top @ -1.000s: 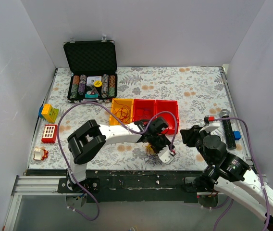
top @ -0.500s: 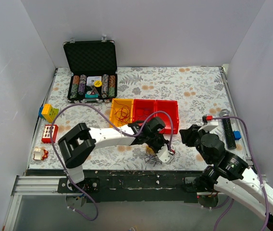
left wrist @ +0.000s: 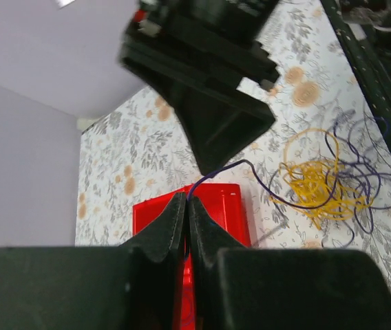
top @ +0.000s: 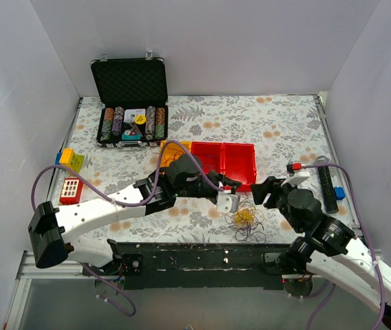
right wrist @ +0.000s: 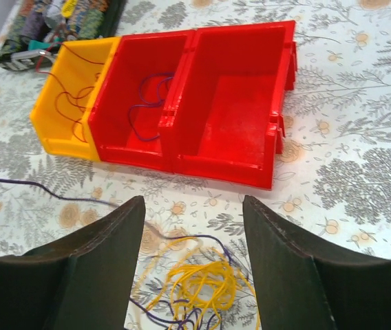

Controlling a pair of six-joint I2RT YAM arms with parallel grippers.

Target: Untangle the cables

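Floral-print table (top: 278,124); plain white walls (top: 237,41) behind it and at both sides, light even. Below its near edge, grey surface (top: 202,309), possibly floor.

1. L arm (top: 106,212): white links, black joint housings, one big blocky black joint.
2. R arm (top: 350,265): same white/black scheme; round black motor w/ ribbed ring.
3. Thick lilac cable (top: 334,168) runs in loops along each arm; small red connector (top: 294,167) on the R one.
4. L gripper (left wrist: 186,206) & R gripper (right wrist: 191,206): matte black fingers, wedge-shaped, tapering to the tips.
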